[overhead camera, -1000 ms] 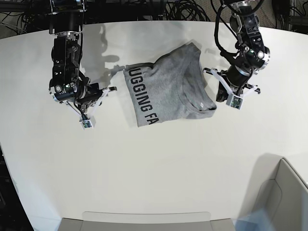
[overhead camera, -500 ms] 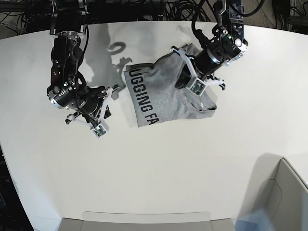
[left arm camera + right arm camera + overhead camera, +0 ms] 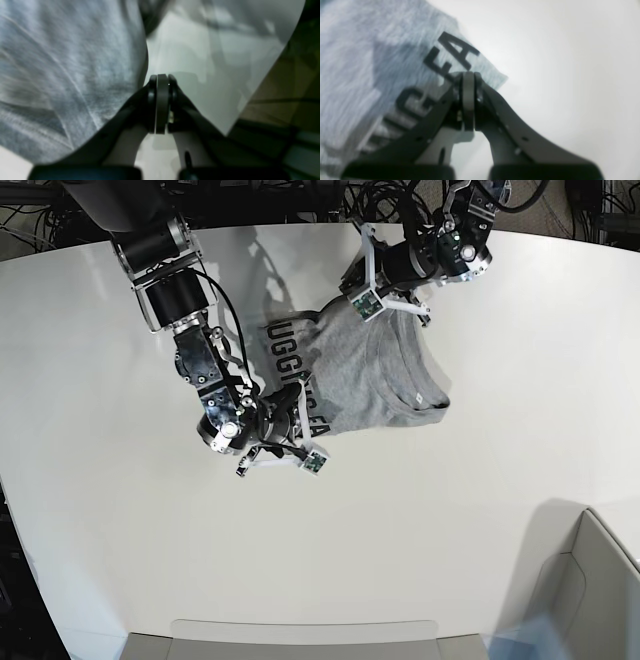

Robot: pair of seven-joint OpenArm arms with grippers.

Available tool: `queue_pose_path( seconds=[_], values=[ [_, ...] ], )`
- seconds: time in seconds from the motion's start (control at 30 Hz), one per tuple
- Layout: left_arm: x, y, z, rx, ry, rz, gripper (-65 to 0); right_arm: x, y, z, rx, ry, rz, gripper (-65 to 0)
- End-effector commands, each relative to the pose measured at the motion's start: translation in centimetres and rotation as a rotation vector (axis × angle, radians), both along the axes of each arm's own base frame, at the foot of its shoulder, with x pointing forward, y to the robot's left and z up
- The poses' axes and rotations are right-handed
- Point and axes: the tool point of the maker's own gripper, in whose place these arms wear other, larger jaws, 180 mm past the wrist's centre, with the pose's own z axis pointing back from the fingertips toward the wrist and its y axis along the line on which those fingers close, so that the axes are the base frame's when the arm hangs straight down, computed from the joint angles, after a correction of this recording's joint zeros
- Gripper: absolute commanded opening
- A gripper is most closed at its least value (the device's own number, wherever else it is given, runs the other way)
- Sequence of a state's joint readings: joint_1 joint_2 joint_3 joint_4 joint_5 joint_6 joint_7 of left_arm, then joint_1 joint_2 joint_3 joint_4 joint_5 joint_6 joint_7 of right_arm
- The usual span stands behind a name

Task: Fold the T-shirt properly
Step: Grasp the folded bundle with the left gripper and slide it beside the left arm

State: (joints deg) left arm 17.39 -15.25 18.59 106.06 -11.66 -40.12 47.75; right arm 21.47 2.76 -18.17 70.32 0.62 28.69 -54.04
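Base view: a heather-grey T-shirt (image 3: 365, 375) is lying partly folded near the middle of a white table (image 3: 420, 520), toward its far side. Bold black lettering is showing along the shirt's left edge, and the plain grey side is covering the rest. 2 robot arms are reaching toward it. The right gripper (image 3: 300, 425) is sitting at the shirt's lower left corner, over the lettered edge. The left gripper (image 3: 352, 280) is moving above the shirt's far upper corner.

Right wrist view: the right gripper (image 3: 468, 77) is showing its fingers pressed flat together with no gap. The tips are lying over the lettered corner of the T-shirt (image 3: 382, 75), by the letters "FA". Whether any cloth is pinched between them is impossible to tell.

Left wrist view: the left gripper (image 3: 162, 78) is likewise closed tight, fingers together. It is moving in the air just beside the edge of the blurred grey T-shirt (image 3: 70, 70), with bare table (image 3: 200, 62) behind the tips. No cloth is showing between these fingers.
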Motion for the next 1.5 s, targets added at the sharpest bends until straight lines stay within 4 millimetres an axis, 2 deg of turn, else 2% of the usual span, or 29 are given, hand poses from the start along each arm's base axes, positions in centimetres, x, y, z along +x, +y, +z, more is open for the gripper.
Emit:
queue_pose_path(
  seconds=[0.0,0.07,0.13,0.2,0.33,0.4,0.47,0.53,0.63,0.7,0.77,0.87,0.93,1.03,1.1,1.13,1.2,1.3,1.4,1.47],
  values=[
    [1.2,-0.1,0.8,-0.028,-0.037,0.012,-65.0,1.5,0.4,1.3,-0.003,-0.045,0.004,-65.0],
    [1.7,1.2,0.0,-0.009,-0.021,0.049,-65.0,1.5,-0.1,0.8,-0.057,-0.055,0.01,-65.0],
    [2.4,2.9,-0.6,0.002,-0.014,0.104,-65.0,0.6,-0.6,-0.2,-0.1,-0.049,0.019,-65.0],
    [4.4,4.3,0.0,0.015,-0.048,0.147,-65.0,-0.2,-0.8,-0.6,-0.121,-0.053,0.027,-65.0],
    [8.2,8.0,1.2,0.047,-0.109,0.25,-65.0,-3.6,-0.9,-1.9,-0.15,-0.032,0.045,-65.0],
    [10.1,9.1,1.7,0.048,-0.133,0.286,-65.0,-5.7,-0.9,-2.4,-0.206,-0.005,0.126,-65.0],
    [12.5,9.2,2.2,0.029,-0.152,0.314,-65.0,-8.4,-0.4,-2.9,-0.266,0.023,0.254,-65.0],
    [14.7,8.8,2.5,0.007,-0.16,0.329,-65.0,-10.3,0.5,-2.9,-0.274,0.018,0.292,-65.0],
    [17.4,6.9,3.0,-0.054,-0.155,0.342,-65.0,-12.2,1.8,-2.2,-0.258,-0.01,0.321,-65.0],
    [18.6,5.9,3.8,-0.083,-0.168,0.345,-65.0,-12.3,2.4,-1.2,-0.228,-0.036,0.311,-65.0],
    [19.6,5.7,5.3,-0.101,-0.21,0.344,-65.0,-11.3,1.8,0.4,-0.206,-0.081,0.265,-65.0],
    [20.7,6.3,7.8,-0.12,-0.278,0.415,-65.0,-8.7,-1.2,3.5,-0.164,-0.161,0.11,-65.0],
    [21.1,6.6,9.1,-0.132,-0.311,0.457,-65.0,-7.1,-3.6,5.5,-0.156,-0.216,0.016,-65.0],
    [21.2,5.7,11.3,-0.188,-0.352,0.518,-65.0,-5.4,-8.1,8.2,-0.158,-0.288,-0.14,-65.0],
    [19.5,4.5,11.1,-0.21,-0.342,0.515,-65.0,-5.0,-10.7,8.8,-0.167,-0.301,-0.225,-65.0],
    [18.3,2.7,11.0,-0.233,-0.328,0.487,-65.0,-5.1,-12.3,8.7,-0.179,-0.295,-0.268,-65.0],
    [16.2,0.2,10.1,-0.254,-0.285,0.447,-65.0,-5.4,-14.8,8.4,-0.194,-0.279,-0.341,-65.0],
    [13.9,-2.6,8.5,-0.298,-0.233,0.408,-65.0,-7.0,-17.2,7.2,-0.215,-0.233,-0.409,-65.0],
    [13.3,-3.7,6.2,-0.364,-0.203,0.442,-65.0,-8.4,-18.2,6.1,-0.229,-0.196,-0.433,-65.0],
    [13.0,-3.3,2.9,-0.352,-0.138,0.503,-65.0,-9.1,-18.3,5.7,-0.238,-0.181,-0.43,-65.0]
  ],
)
